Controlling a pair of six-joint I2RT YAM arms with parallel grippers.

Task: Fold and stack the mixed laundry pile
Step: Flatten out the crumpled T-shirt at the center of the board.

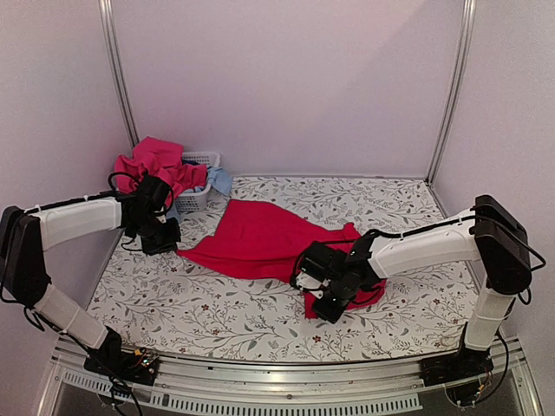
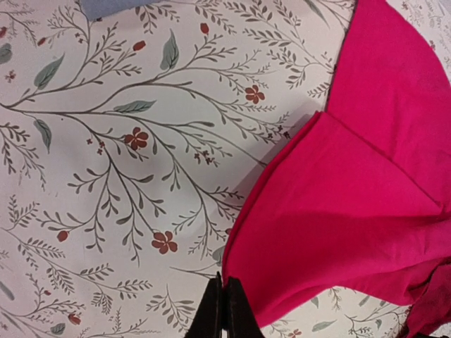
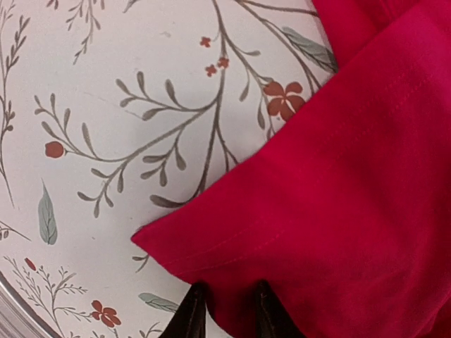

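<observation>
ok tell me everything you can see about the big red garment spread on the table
The red garment is a large bright red cloth, soft and matte, with stitched hems in the right wrist view. It lies mostly flat on the floral table, with a few folds, tapering to a corner at each end. The left gripper is shut on its left corner; the right gripper has its fingers around the hemmed edge at the near-right corner, where the cloth bunches. It lies apart from the basket.

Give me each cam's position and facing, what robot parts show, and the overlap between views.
Top external: above and behind the bases, facing the table; both arms show.
Left wrist: looks down past the shut left gripper pinching the red garment.
Right wrist: looks down; right gripper fingertips straddle a garment corner.
Shared: all show the red garment and floral cloth.
</observation>
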